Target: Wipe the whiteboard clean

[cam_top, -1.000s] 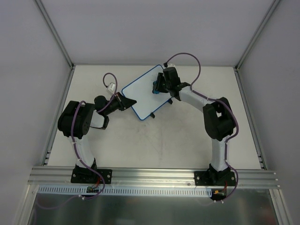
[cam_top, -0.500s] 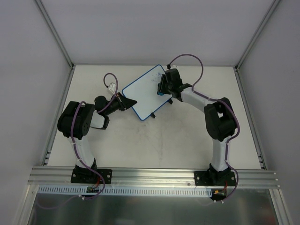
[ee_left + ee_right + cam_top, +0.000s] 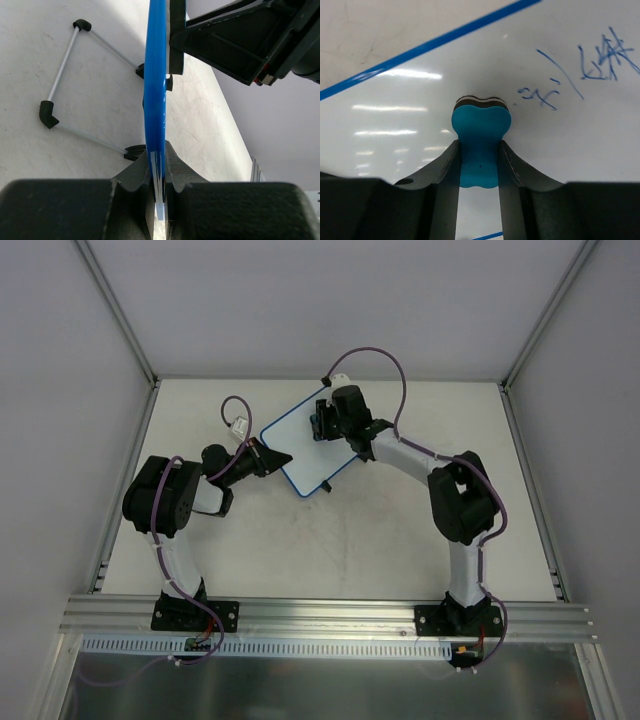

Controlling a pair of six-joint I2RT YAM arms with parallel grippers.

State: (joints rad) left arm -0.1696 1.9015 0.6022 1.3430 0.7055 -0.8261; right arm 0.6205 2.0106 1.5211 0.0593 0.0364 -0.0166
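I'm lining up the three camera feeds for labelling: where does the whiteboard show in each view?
Top external: whiteboard lies tilted in the upper middle of the picture.
Left wrist: edge-on, a vertical blue strip up the centre, clamped at the bottom by the left pincer.
Right wrist: its white face fills most of the frame, behind the blue eraser held in the right pincer.
Shared landmark: the blue rim, seen in all three.
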